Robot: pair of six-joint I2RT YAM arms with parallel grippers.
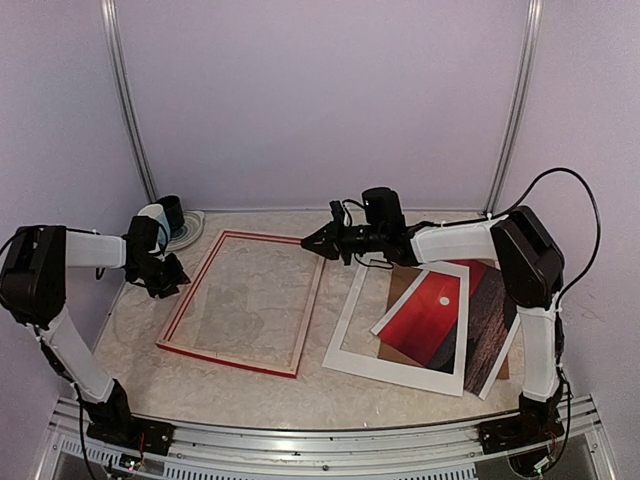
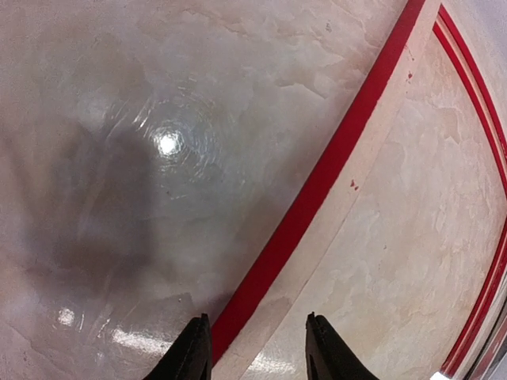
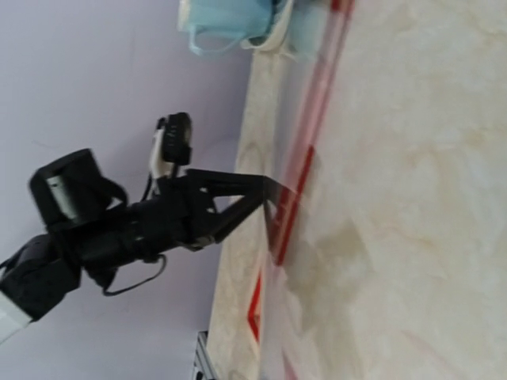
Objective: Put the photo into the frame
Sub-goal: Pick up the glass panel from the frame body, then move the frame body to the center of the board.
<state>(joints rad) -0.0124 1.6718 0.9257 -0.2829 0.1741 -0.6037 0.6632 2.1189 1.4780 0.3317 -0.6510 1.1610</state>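
The frame [image 1: 192, 290] lies flat at centre left, pale wood back up with red sides. My left gripper [image 1: 170, 275] is at its left rail. In the left wrist view it [image 2: 257, 350] is open, its fingertips either side of the red rail [image 2: 317, 190] without touching it. My right gripper [image 1: 310, 241] is at the frame's far right corner, shut on the corner of a clear pane [image 3: 317, 317] that lies over the frame; its own fingers do not show in the right wrist view. The photo [image 1: 425, 318], red sky with a white sun, lies to the right under the white mat [image 1: 395, 365].
A brown backing board [image 1: 400, 285] and the photo's dark striped part [image 1: 490, 325] lie under the mat at the right. A white dish with a black object [image 1: 175, 215] sits at the back left, pale blue stuff [image 3: 230, 24] on it. Pale lavender walls close the back and sides.
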